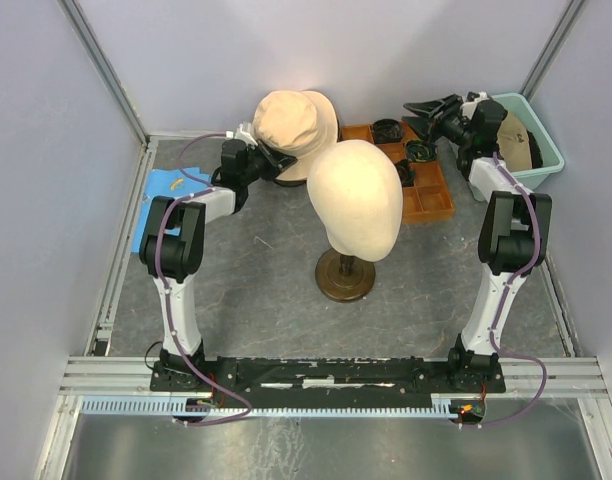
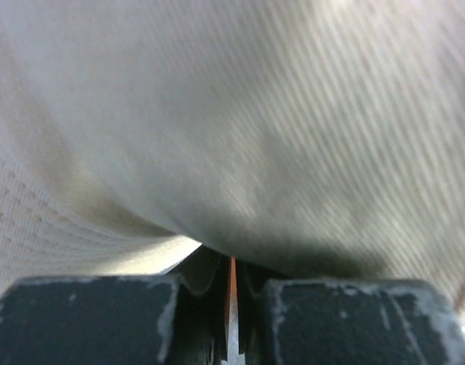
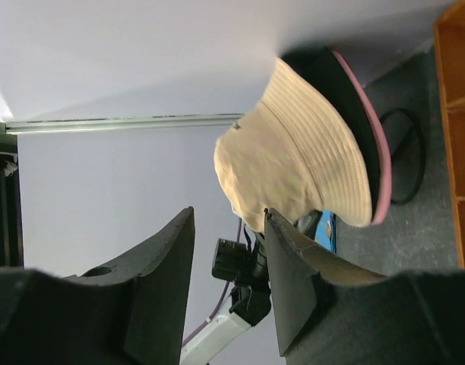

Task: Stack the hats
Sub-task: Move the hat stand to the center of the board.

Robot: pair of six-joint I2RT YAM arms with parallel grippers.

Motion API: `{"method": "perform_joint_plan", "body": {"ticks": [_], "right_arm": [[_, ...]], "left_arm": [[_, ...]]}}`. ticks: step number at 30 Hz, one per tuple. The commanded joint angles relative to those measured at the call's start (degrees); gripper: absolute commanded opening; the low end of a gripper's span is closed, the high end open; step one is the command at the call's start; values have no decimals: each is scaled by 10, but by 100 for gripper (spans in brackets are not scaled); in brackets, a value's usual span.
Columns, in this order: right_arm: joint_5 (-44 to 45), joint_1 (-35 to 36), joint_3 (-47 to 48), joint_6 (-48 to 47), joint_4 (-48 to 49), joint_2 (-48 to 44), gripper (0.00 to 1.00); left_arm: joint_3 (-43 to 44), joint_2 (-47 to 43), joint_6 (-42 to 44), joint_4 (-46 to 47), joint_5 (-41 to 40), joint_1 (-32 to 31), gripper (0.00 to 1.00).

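A plain beige hat (image 1: 296,122) rests tilted on other hats at the back, left of the mannequin head. My left gripper (image 1: 274,160) is shut on its brim. In the left wrist view the beige fabric (image 2: 240,129) fills the frame, and the left gripper (image 2: 231,262) pinches a thin orange-pink strip. The right wrist view shows the same hat (image 3: 293,152) stacked on a black hat and a pink hat (image 3: 373,137). My right gripper (image 1: 433,105) stands open and empty at the back right, its fingers (image 3: 293,266) apart around the gripper's gap (image 3: 229,213). A tan and black cap (image 1: 516,135) lies in the tub.
A cream mannequin head (image 1: 356,200) on a brown stand (image 1: 344,275) rises mid-table. An orange compartment tray (image 1: 431,200) with dark items lies behind it. The teal tub (image 1: 546,150) sits at the back right. A blue sheet (image 1: 171,185) lies at the left wall.
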Motion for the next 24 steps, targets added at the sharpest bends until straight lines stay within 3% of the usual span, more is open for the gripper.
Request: {"method": "perform_joint_plan", "body": {"ticks": [1,10,14,18,22,24], "right_arm": [[15,-3,62,-29,-25,7,50],[23,4,126,-64,-102,9,50],[47,0,230,-222,-309,7,51],[147,-3,438,-409,-610,57,54],[267,-15,585,-504,-778,108,58],[338,-24,581,-530,-808,102,59]], "left_arm": [[-30,-83,7,29,17,-11,11],[-101,-202,7,8,18,-12,17],[-99,-244,12,-31,23,-7,18],[-87,-305,56,-127,-3,18,23],[-77,-343,93,-204,-35,48,40],[-82,-352,90,-215,-42,63,49]]}}
